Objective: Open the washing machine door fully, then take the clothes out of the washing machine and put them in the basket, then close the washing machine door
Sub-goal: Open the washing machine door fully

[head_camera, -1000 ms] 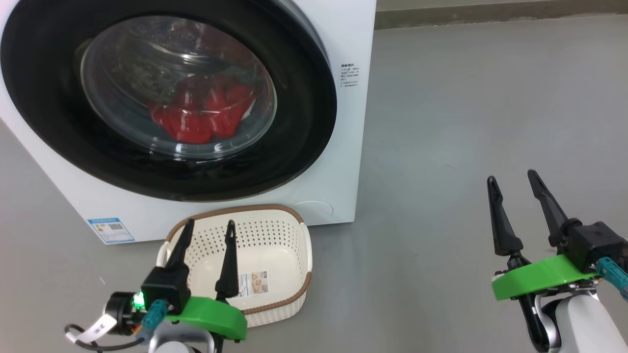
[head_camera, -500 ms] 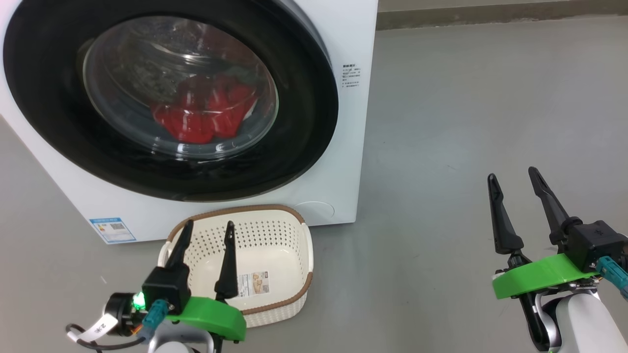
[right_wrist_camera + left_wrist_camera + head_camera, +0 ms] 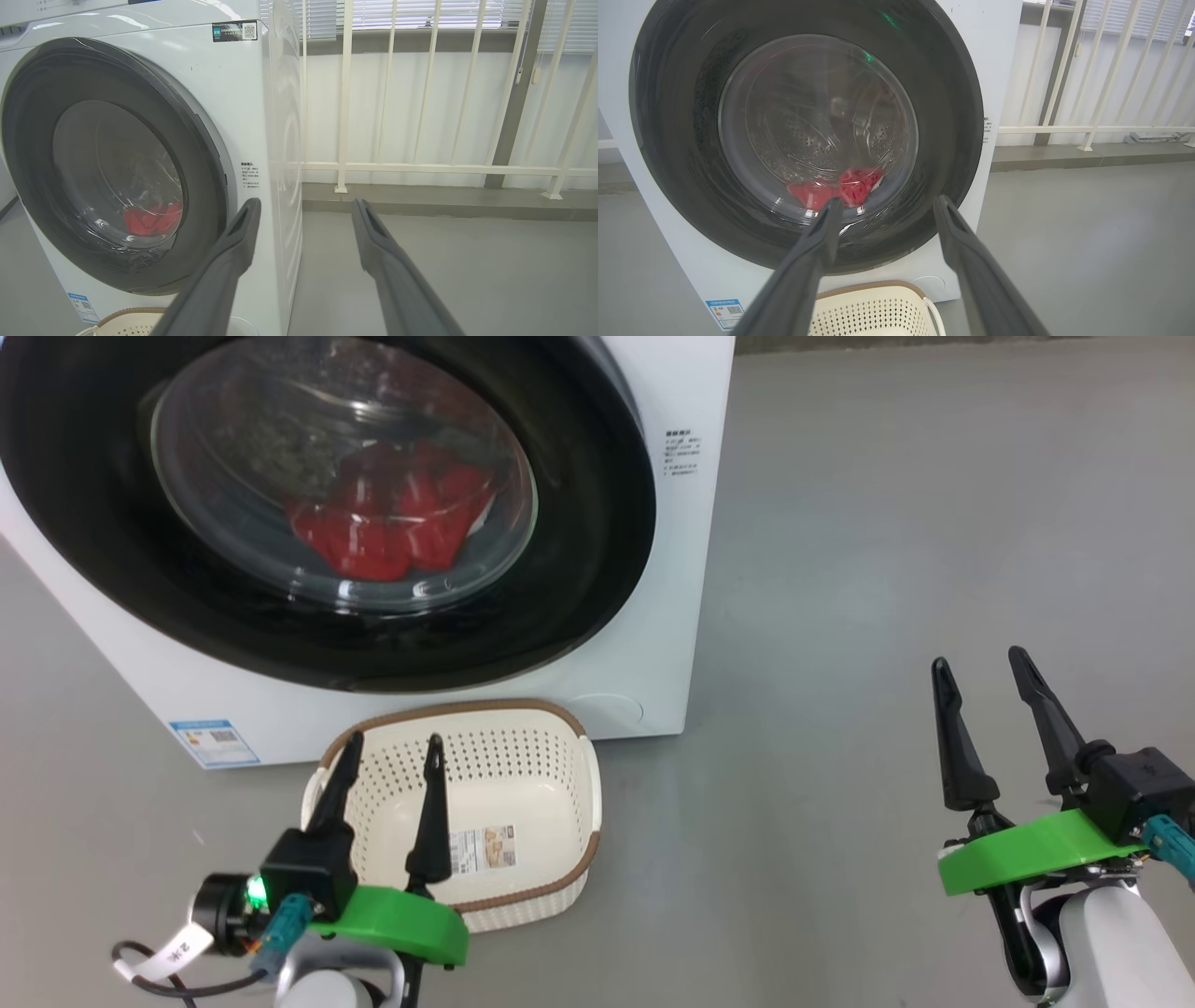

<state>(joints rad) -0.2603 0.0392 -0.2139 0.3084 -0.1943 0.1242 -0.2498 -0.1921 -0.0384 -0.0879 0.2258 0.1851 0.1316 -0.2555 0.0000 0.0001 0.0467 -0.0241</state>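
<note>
The white washing machine (image 3: 681,616) (image 3: 999,56) (image 3: 233,93) stands ahead at the left with its black-rimmed round door (image 3: 579,551) (image 3: 952,116) (image 3: 205,154) shut. Red clothes (image 3: 383,523) (image 3: 840,186) (image 3: 152,219) lie in the drum behind the glass. An empty cream basket (image 3: 560,831) (image 3: 878,310) (image 3: 126,322) sits on the floor below the door. My left gripper (image 3: 392,749) (image 3: 887,205) hovers open over the basket, fingers pointing at the door. My right gripper (image 3: 978,658) (image 3: 303,205) is open over bare floor to the machine's right.
Grey floor (image 3: 887,569) spreads to the right of the machine. A white railing (image 3: 420,165) (image 3: 1087,128) and a wall run behind it. A blue label sticker (image 3: 213,742) marks the machine's lower left front.
The head view has shifted slightly, so the machine sits higher and a little to the right in it. Both grippers stay open in much the same places.
</note>
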